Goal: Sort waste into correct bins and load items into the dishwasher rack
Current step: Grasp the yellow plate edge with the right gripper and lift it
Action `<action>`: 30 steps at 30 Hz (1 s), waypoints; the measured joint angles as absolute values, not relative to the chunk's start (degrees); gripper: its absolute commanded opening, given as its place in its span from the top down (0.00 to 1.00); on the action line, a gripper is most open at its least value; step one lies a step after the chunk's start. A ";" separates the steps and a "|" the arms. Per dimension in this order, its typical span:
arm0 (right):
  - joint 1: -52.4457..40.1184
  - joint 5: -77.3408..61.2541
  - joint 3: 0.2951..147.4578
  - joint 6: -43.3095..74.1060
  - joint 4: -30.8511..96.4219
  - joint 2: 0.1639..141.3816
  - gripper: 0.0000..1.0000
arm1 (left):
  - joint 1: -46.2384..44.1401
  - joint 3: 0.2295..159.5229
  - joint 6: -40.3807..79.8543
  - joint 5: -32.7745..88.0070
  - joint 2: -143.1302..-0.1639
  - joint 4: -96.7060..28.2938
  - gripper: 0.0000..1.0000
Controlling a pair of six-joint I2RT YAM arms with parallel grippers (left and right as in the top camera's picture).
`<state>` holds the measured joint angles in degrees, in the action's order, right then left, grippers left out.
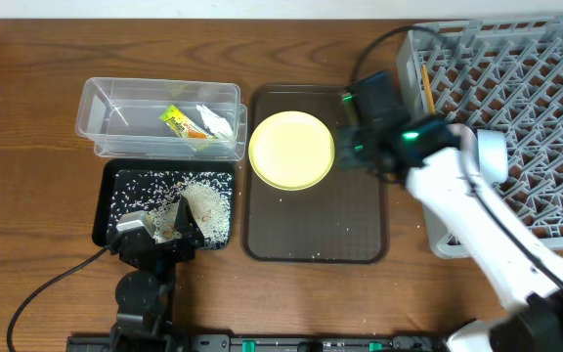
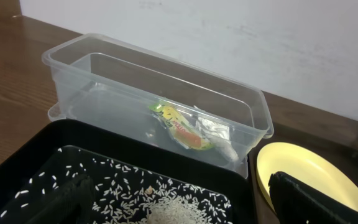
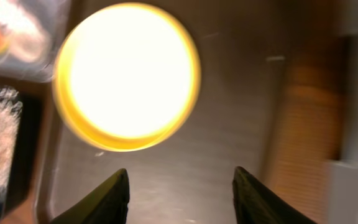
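The pale-yellow plate (image 1: 292, 149) lies on the dark brown serving tray (image 1: 316, 240); it also shows in the right wrist view (image 3: 128, 74) and the left wrist view (image 2: 303, 171). My right gripper (image 3: 180, 180) is open and empty, above the tray just right of the plate (image 1: 350, 137). The clear tub (image 1: 106, 103) holds the green-and-orange wrapper (image 2: 182, 127) and the white scrap (image 2: 219, 134). Rice grains (image 1: 198, 205) lie in the black tray (image 1: 110, 176). My left gripper (image 2: 179, 202) is open over the rice, at the tray's front (image 1: 159, 230). A chopstick (image 1: 425, 88) rests in the grey rack (image 1: 516, 88).
The rack fills the right side, a little apart from the serving tray's right edge. A black cable runs over the table at front left (image 1: 47, 288). A few rice grains lie on the serving tray (image 1: 281, 200). A white cup or bowl is in the rack.
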<state>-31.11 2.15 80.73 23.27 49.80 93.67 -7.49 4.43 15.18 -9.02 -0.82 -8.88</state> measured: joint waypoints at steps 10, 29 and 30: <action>-34.06 6.07 80.64 36.29 41.25 113.12 0.55 | -7.49 4.43 15.18 -9.02 -0.82 -8.88 0.08; -22.41 9.76 80.12 31.81 46.00 105.38 0.99 | -7.49 4.43 15.18 -9.02 -0.82 -8.88 0.08; -21.32 11.35 80.12 30.28 45.95 102.63 0.99 | -7.49 4.43 15.20 -9.02 -0.82 -8.88 0.08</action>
<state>-21.32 11.35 80.12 30.28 45.95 102.63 -7.49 4.43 15.20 -9.02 -0.82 -8.88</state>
